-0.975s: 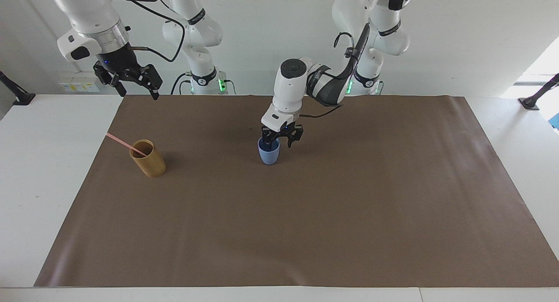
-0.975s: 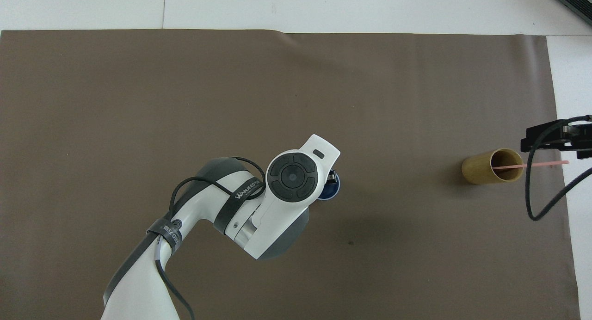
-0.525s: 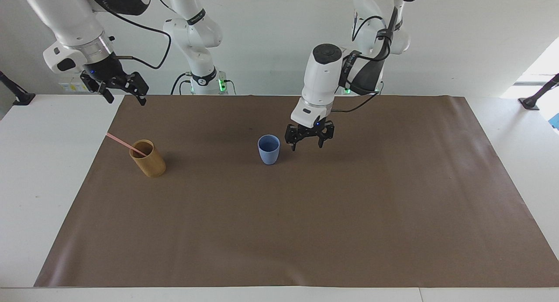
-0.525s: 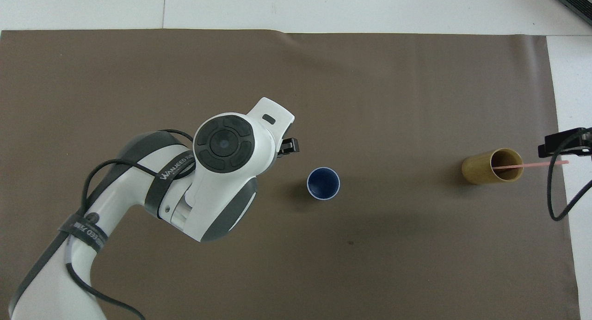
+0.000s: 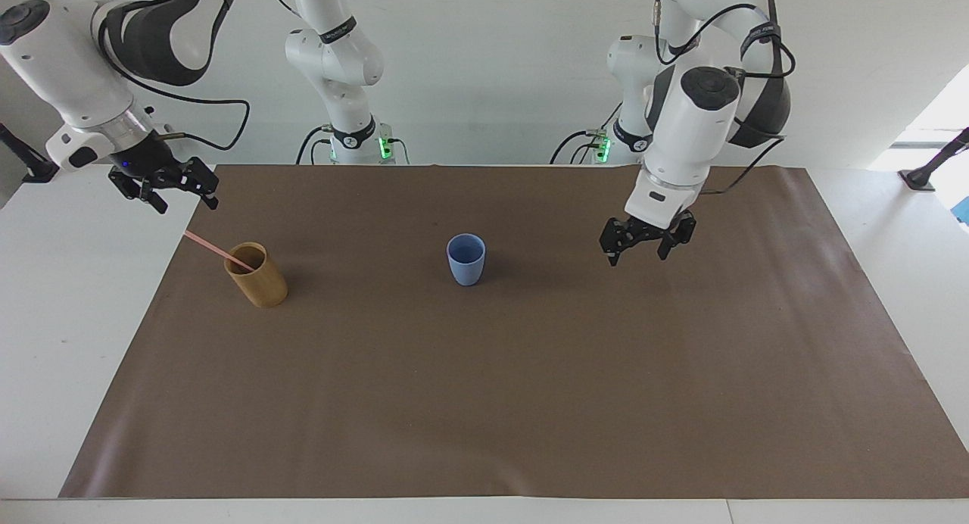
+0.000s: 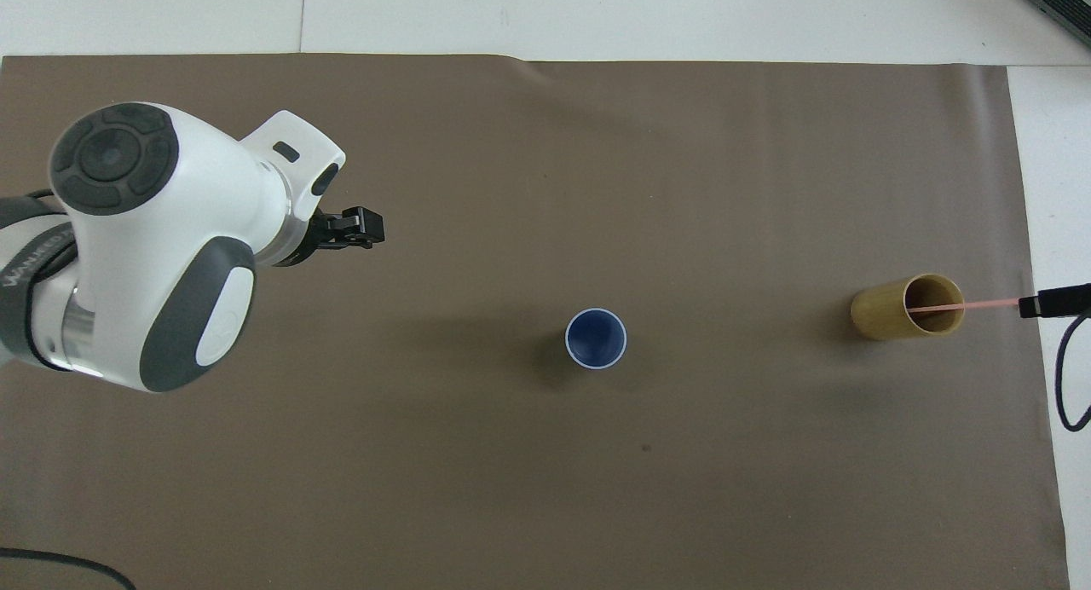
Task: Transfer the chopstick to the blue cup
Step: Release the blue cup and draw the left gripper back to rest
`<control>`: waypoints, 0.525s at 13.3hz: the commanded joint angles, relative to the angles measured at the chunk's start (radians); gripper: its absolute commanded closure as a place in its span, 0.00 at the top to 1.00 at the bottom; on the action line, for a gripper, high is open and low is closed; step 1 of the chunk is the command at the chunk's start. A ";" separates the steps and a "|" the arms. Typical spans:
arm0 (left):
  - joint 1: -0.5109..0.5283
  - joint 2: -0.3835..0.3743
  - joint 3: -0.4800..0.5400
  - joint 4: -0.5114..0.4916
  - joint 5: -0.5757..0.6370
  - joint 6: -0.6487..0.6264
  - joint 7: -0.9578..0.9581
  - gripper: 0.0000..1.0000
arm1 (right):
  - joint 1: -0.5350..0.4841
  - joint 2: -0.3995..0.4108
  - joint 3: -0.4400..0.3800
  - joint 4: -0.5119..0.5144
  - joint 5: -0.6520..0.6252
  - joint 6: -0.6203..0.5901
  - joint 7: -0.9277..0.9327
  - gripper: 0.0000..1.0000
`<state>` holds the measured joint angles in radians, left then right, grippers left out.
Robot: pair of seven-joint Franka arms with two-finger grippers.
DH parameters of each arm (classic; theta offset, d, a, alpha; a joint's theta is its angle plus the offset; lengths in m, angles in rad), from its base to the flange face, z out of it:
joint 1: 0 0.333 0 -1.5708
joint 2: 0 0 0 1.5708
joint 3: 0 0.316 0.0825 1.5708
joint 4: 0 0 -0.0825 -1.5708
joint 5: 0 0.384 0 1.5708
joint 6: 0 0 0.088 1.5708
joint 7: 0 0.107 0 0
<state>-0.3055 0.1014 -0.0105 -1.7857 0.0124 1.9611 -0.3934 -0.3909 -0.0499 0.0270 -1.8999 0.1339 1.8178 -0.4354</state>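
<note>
The chopstick [image 5: 217, 249] leans in the bamboo cup [image 5: 257, 275], well apart from the blue cup [image 5: 465, 259]. The right gripper [image 5: 172, 192] hangs open and empty above the stick's upper end; the left gripper [image 5: 642, 244], also open and empty, hangs over the mat. A careless pinch could tip the bamboo cup.

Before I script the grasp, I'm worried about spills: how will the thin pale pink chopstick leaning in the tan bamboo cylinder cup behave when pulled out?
The thin pale pink chopstick looks straight, so probably stiff and light. It leans on the rim of the tan bamboo cylinder cup, so a sideways pull might tip the cup; lifting along its slant seems safer. Being thin and smooth, it may slip between fingertips.
</note>
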 commanded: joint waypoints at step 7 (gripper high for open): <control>0.302 -0.132 -0.005 -0.005 -0.014 -0.240 0.393 1.00 | -0.063 0.015 0.004 -0.090 0.159 0.101 -0.197 0.62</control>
<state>-0.0311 0.0044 -0.0083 -1.7861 0.0078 1.7578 -0.0300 -0.4401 -0.0262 0.0248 -1.9768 0.2606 1.9078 -0.6010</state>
